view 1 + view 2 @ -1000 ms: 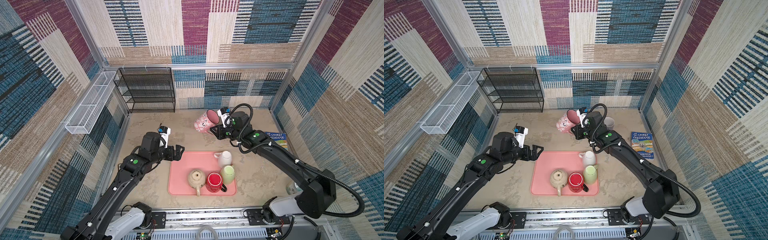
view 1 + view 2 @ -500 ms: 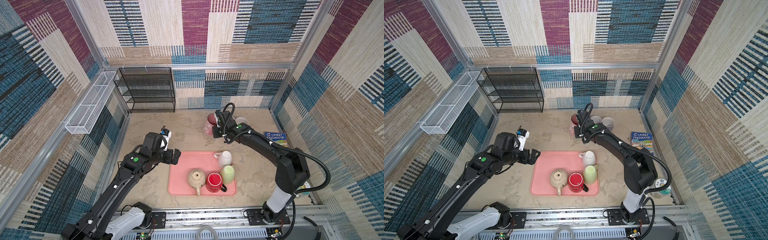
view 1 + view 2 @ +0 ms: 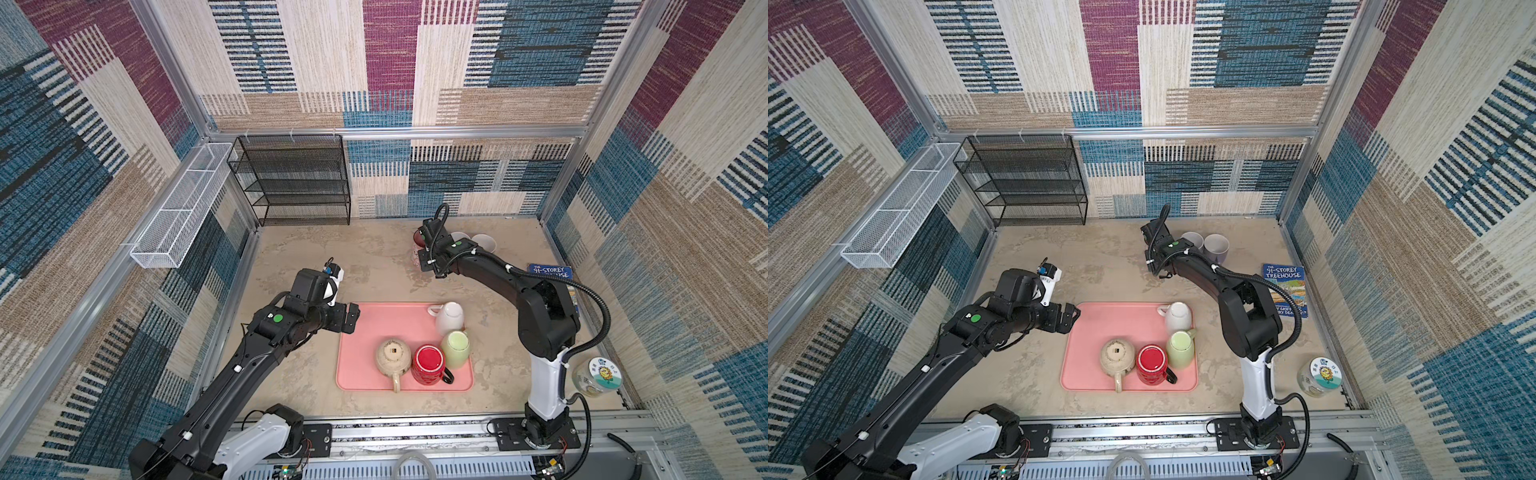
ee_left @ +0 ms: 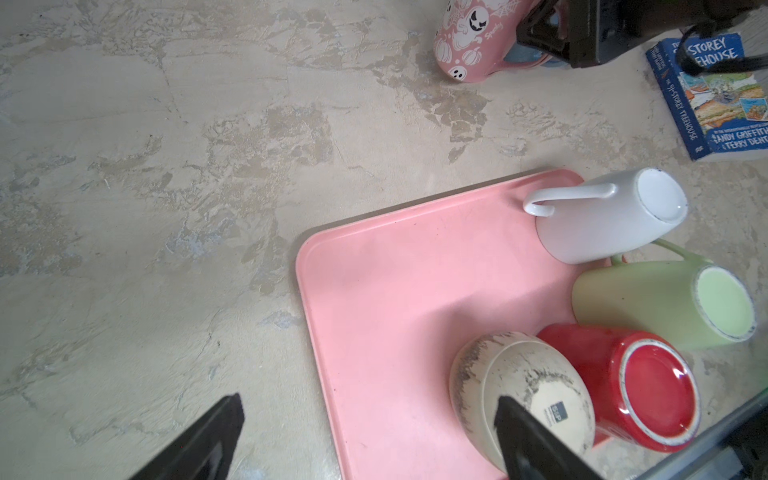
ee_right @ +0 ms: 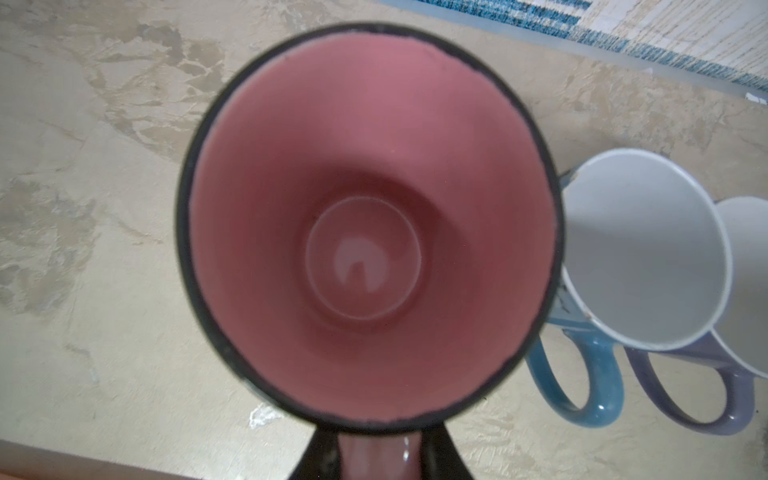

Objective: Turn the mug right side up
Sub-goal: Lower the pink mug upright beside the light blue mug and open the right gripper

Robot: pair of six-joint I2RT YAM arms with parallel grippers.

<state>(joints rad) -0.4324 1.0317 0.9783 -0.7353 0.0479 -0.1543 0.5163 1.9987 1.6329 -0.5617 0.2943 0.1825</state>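
The right gripper, pinching the pink mug by the handle, holds it mouth-up, long axis near vertical, beside two upright mugs; base contact with the table is unclear.

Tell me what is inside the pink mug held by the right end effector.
Nothing: the right wrist view looks straight into the pink mug, bare down to its glossy floor. The right end effector grips its handle. Whatever part of the table the mug covers is hidden.
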